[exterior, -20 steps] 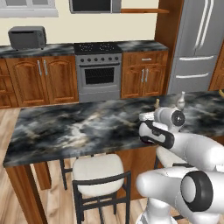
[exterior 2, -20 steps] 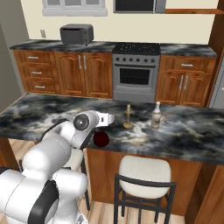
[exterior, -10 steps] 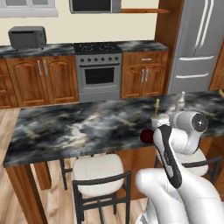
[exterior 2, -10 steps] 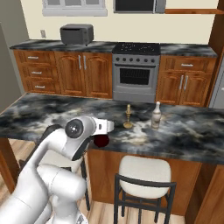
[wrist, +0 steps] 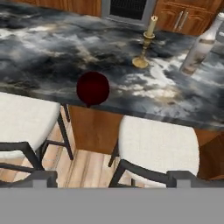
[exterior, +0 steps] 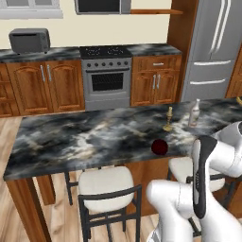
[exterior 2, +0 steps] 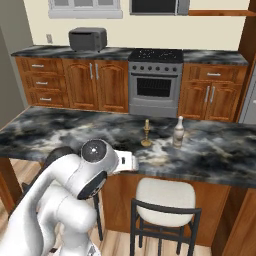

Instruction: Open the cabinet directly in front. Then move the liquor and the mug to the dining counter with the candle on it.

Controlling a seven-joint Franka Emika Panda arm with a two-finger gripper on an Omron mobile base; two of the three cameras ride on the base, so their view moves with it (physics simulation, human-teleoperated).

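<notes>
Low over the stools at the near side of the desk [exterior: 71, 137], the jaws stand wide apart and hold nothing; in the hand view their two dark tips sit at the bottom corners, well clear of everything. In the right base view the gripper [exterior 2: 131, 161] juts from the white arm at the desk's near edge.

Just ahead of the jaws, the mug [wrist: 92, 88] stands on the marbled slab close to its front edge, dark red and squat, free of any contact. It shows in the left base view too [exterior: 159, 146], sitting alone near the rim.

Farther back on the same desk, the candle [wrist: 145, 43] rises upright in its brass holder, and the liquor [wrist: 200, 45] stands beside it, a little apart, a pale bottle with a white cap. From the left base view the candle [exterior: 168, 119] is left of the liquor [exterior: 194, 113]; the right base view shows the same pair [exterior 2: 146, 133] and [exterior 2: 178, 132], near each other but not touching.

Below the slab's near edge, two white-cushioned stools [wrist: 159, 146] stand side by side on the wooden floor.
</notes>
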